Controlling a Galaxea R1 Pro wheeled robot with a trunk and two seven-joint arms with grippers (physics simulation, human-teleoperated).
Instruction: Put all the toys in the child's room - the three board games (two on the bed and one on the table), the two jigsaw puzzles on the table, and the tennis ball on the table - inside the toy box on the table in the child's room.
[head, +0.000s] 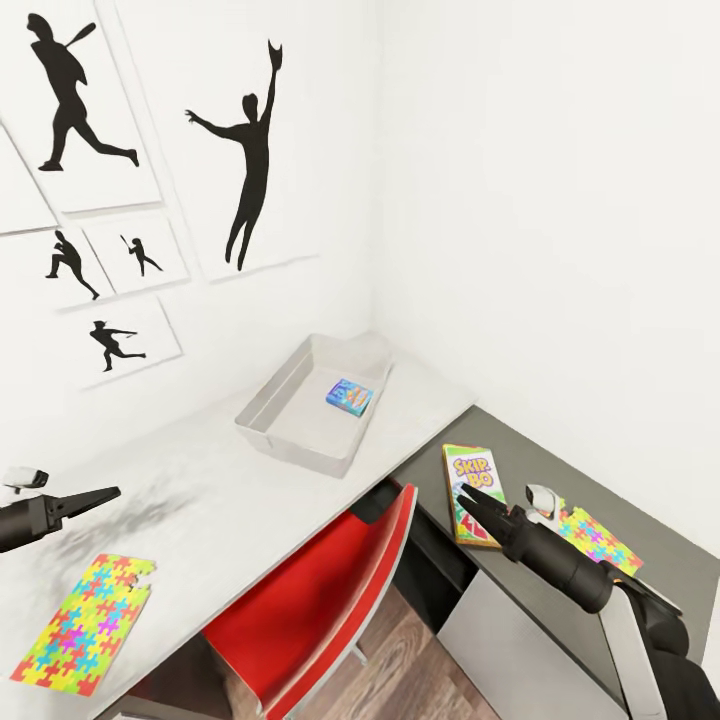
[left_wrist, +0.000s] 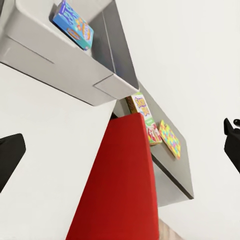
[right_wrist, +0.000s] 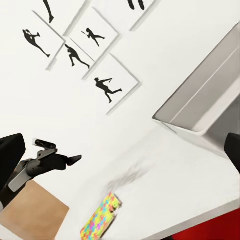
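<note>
the toy box (head: 300, 425) is sitting on the pale table (head: 210, 500) close to the room's corner, one long side near the back wall, and a blue board game (head: 349, 396) is lying inside it toward its far end. one jigsaw puzzle (head: 82, 624) is lying flat near the table's front edge at the left end, well apart from the toy box. on the lower dark section (head: 640, 540) to the right, the skip-bo box (head: 471, 493) is lying near that section's left edge, and a second puzzle (head: 598, 540) is lying just beyond it, further right, partly hidden by the right arm. a red chair (head: 320, 610) is standing tucked at the table's front edge, between the two sections. framed black silhouettes of ball players (head: 250, 150) are hanging on the white wall behind the table. the left gripper (head: 100, 495) is hovering over the table's left end, above and behind the first puzzle, with its dark fingers standing wide apart and nothing between them. the right gripper (head: 478, 512) is hanging right over the near end of the skip-bo box, fingers pointing out toward the back wall; whether they are touching the box, i cannot tell, and how far apart they are standing i cannot tell either.
</note>
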